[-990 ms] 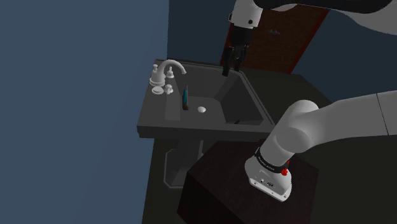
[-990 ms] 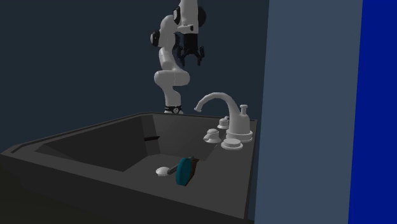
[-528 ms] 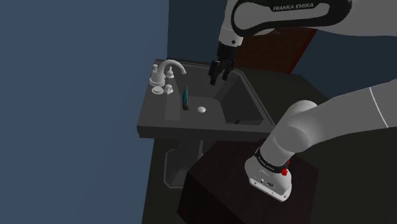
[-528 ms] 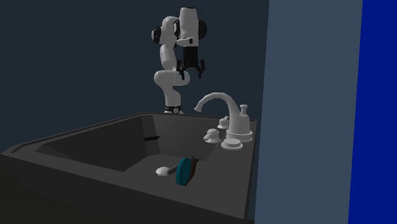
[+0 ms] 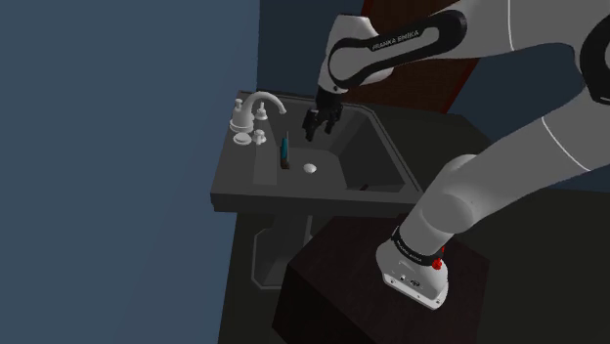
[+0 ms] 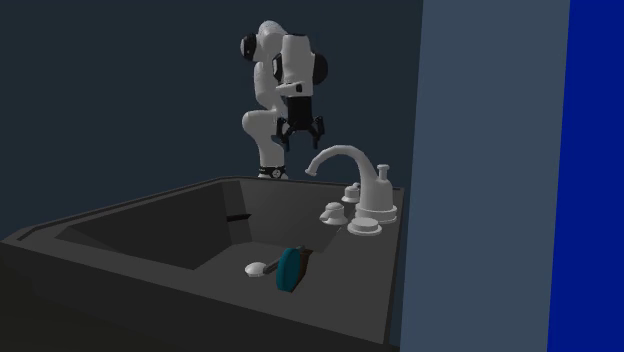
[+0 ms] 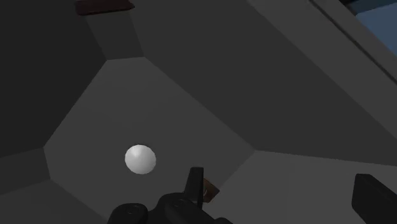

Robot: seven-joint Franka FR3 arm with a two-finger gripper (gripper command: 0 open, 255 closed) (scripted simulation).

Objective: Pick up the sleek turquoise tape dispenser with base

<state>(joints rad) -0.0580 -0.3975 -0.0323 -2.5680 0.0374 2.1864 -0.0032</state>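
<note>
Gripper (image 5: pixel 315 127), fingers apart and empty, hangs over the dark sink (image 5: pixel 293 199); teal tape dispenser (image 5: pixel 284 152) stands beside the drain (image 5: pixel 310 167).

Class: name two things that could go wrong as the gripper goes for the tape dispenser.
1. The dispenser stands on edge close to the sink wall under the faucet; the open gripper might strike wall or spout.
2. A nudge from one finger could topple it toward the drain.
</note>
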